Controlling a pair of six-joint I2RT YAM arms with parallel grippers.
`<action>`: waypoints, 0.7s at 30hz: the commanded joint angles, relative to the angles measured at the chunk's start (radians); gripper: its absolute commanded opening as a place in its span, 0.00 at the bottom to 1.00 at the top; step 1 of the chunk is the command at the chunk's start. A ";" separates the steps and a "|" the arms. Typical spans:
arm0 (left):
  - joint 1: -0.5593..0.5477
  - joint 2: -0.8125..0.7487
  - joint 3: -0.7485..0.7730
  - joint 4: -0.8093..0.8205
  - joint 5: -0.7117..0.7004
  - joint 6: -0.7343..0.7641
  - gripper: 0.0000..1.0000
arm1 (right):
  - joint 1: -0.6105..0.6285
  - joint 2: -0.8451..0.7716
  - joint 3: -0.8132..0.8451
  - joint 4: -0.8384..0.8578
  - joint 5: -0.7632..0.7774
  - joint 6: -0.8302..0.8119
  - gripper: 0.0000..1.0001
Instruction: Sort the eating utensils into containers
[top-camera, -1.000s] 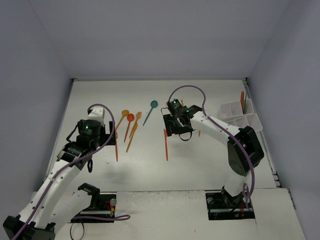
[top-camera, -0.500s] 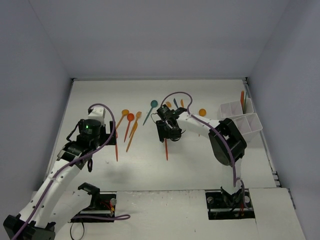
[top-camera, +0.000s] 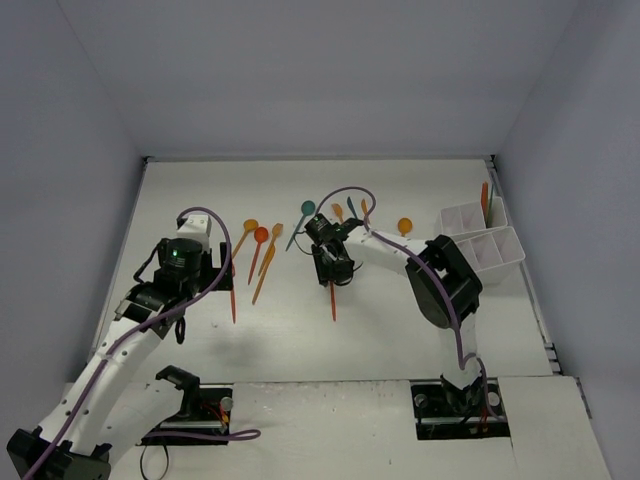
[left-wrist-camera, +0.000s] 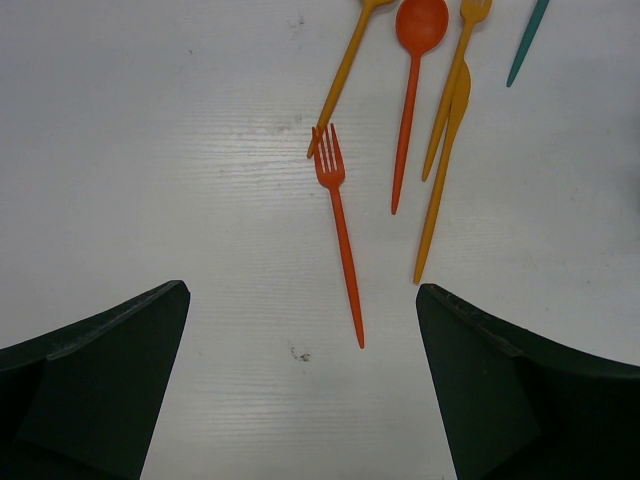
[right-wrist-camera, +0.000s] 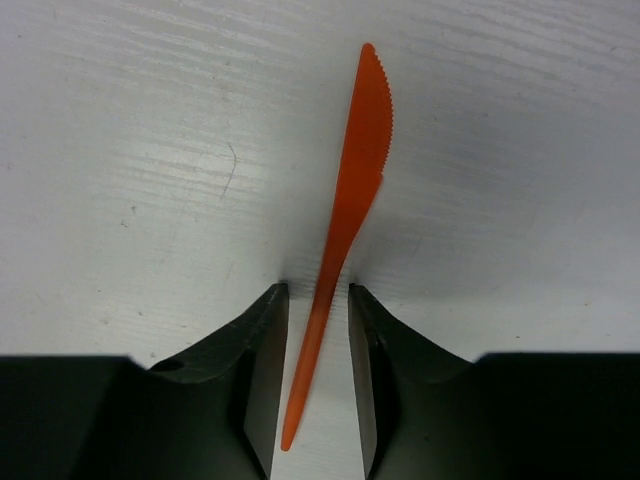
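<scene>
My right gripper (right-wrist-camera: 317, 296) is down at the table with its jaws narrowly apart on either side of the handle of a red-orange knife (right-wrist-camera: 362, 140); a thin gap shows on each side. In the top view this gripper (top-camera: 332, 268) is mid-table and the knife (top-camera: 333, 302) points toward the near edge. My left gripper (left-wrist-camera: 302, 300) is wide open and empty above the table, with a red-orange fork (left-wrist-camera: 338, 225) lying just ahead of it. In the top view the left gripper (top-camera: 222, 278) is at the left. The white organizer (top-camera: 480, 248) stands at the right, with a few utensils (top-camera: 486, 200) upright in its back compartment.
Loose utensils lie ahead of the left gripper: a red spoon (left-wrist-camera: 415, 60), an orange knife (left-wrist-camera: 440, 190), an orange fork (left-wrist-camera: 455, 80) and a teal handle (left-wrist-camera: 527, 40). A teal spoon (top-camera: 306, 210) and an orange spoon (top-camera: 404, 226) lie farther back. White walls enclose the table.
</scene>
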 joint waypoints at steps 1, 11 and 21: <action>0.005 0.013 0.003 0.047 0.008 -0.001 0.97 | 0.022 0.019 0.023 -0.029 0.041 0.024 0.20; 0.005 0.015 0.003 0.047 0.009 -0.001 0.97 | 0.015 -0.030 0.068 -0.030 0.091 0.007 0.00; 0.006 -0.003 0.003 0.047 0.006 0.001 0.97 | -0.148 -0.381 0.097 0.028 0.339 -0.152 0.00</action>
